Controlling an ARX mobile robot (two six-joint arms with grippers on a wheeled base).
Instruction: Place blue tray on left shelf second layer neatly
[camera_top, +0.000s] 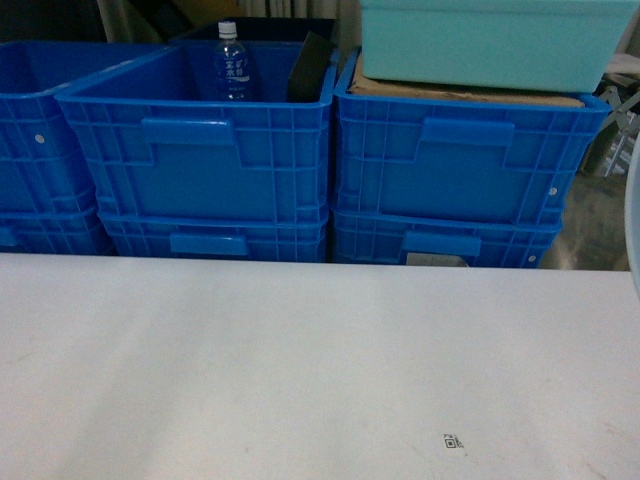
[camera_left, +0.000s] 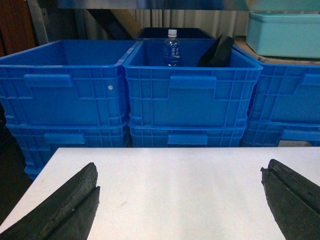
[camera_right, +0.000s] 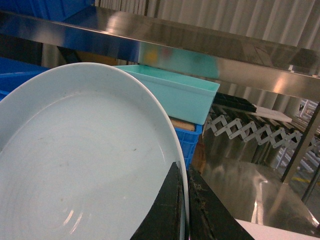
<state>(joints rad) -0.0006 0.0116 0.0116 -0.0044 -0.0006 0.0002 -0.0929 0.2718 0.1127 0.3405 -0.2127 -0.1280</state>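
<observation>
Tray (camera_right: 75, 165): pale blue, round, shallow, with a low rim. It is clamped at its rim by the right gripper (camera_right: 184, 210), one black finger (camera_right: 162, 212) on the inner face and the other behind the rim. The tray is held tilted, in the air, below a steel shelf bar (camera_right: 200, 55) and in front of the teal tub (camera_right: 175, 92). In the head view only a pale sliver of it (camera_top: 633, 200) shows at the right edge.

Left gripper (camera_left: 180, 200): jaws spread wide apart, holding nothing, above the near edge of the white table (camera_left: 175, 185).

Beyond the table's far edge stand stacked blue crates (camera_top: 210, 160), in two layers. The middle upper crate contains a clear bottle (camera_top: 231, 62) standing upright and a black object (camera_top: 310, 70) leaning against its right wall. The teal tub (camera_top: 490, 40) sits on a brown board (camera_top: 460, 92) atop the right upper crate (camera_top: 460, 160).

A small printed marker (camera_top: 452, 441) lies on the table near its front edge.
</observation>
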